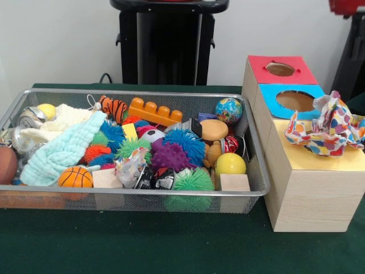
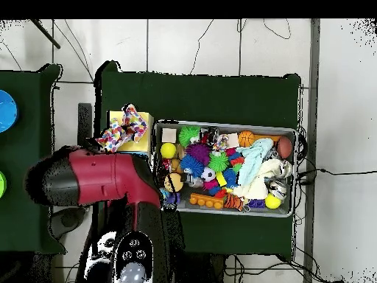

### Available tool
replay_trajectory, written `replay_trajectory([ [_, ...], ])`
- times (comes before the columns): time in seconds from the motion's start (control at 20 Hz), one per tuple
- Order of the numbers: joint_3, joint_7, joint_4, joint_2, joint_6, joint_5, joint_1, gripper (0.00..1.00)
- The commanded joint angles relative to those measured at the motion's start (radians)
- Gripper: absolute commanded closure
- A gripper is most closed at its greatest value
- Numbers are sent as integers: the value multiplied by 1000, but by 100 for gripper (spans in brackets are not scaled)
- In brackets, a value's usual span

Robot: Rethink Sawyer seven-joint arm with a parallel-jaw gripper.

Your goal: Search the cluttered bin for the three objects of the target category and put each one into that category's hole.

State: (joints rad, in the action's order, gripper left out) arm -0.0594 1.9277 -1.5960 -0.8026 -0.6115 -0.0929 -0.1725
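a wire bin [image 1: 142,94] fills the left and middle of the table, packed with spiky balls, smooth balls, wooden blocks and an orange toy brick. just to its right, touching or nearly so, stands the wooden box [image 1: 308,200] with three coloured tops in a row: red hole [image 1: 280,69] at the far end, blue hole [image 1: 295,100] in the middle, and a yellow top nearest. a spotted cloth [image 1: 325,125] lies bunched over the yellow top, covering its hole. it looks stuffed partway in, which suggests soft fabric is the target category and this is its slot. if so, the mint towel [image 1: 63,151] and the cream cloth [image 1: 60,120] beside it, both draped on top of the clutter at the bin's left end, are probably the two left to fetch. the front view shows the open holes and how the pile is layered, but almost nothing of the robot. the overhead view shows the arm [image 2: 103,177] lying across the box's red and blue end, hiding those holes. the gripper itself is hard to make out in either view, but it has been told to close fully.
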Motion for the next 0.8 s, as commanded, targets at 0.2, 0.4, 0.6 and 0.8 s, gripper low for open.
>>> replay_trajectory([
  [0.2, 69, 139, -83, 130, 129, -13, 62, 100],
  [0.4, 57, 139, -70, 131, 118, -10, 54, 100],
  [0.6, 50, 141, -75, 125, 116, -8, 46, 100],
  [0.8, 52, 148, -83, 126, 125, -11, 42, 100],
])
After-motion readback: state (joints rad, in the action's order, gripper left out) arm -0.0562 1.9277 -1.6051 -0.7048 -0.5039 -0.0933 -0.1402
